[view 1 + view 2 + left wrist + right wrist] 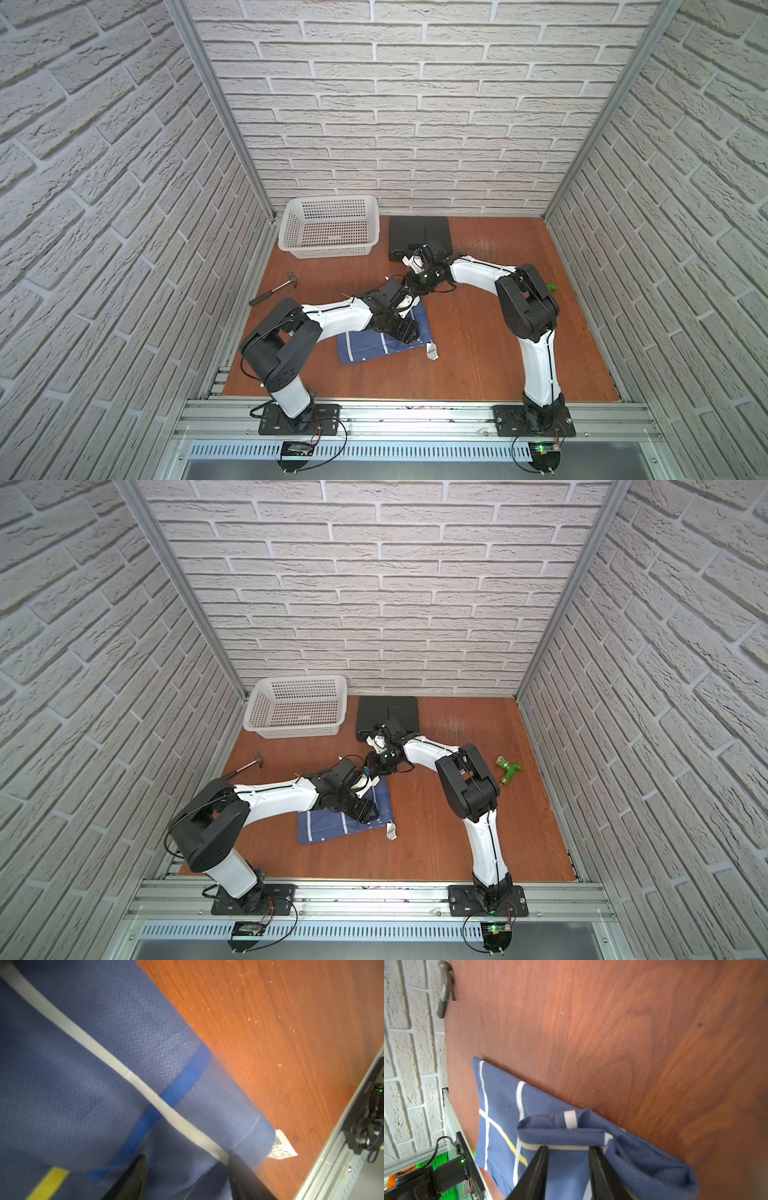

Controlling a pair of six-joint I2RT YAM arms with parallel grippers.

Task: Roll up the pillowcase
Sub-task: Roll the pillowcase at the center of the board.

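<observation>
Since only a loose fold or so is turned over, the pillowcase [365, 349] could fall open if either gripper lets go or pulls unevenly. The cloth is thin and limp, so I judge the roll will skew if one end gets ahead of the other. Second risk: both arms sit very close over the cloth, wrists nearly crossing, so a knock between them looks plausible on the next push. The care tag [432, 351] sticks out loose at a corner and may get wound into the roll, which is probably harmless.

The pillowcase lies on the counter [478, 353], well apart from the white basket [330, 226], on the side toward the arm bases.

The left gripper [186, 1157] is at the end of the cloth farthest from the basket. Its jaws are wide apart, with the tips at the edge of the rolled fold. No pinch is visible, so it looks to be holding nothing.

The right gripper [568, 1148] is on the cloth edge nearer the basket. Its jaws are partly apart, with the tips against the folded-over lip and cloth lying between them. I cannot tell whether the cloth is pinched or only touched.
</observation>
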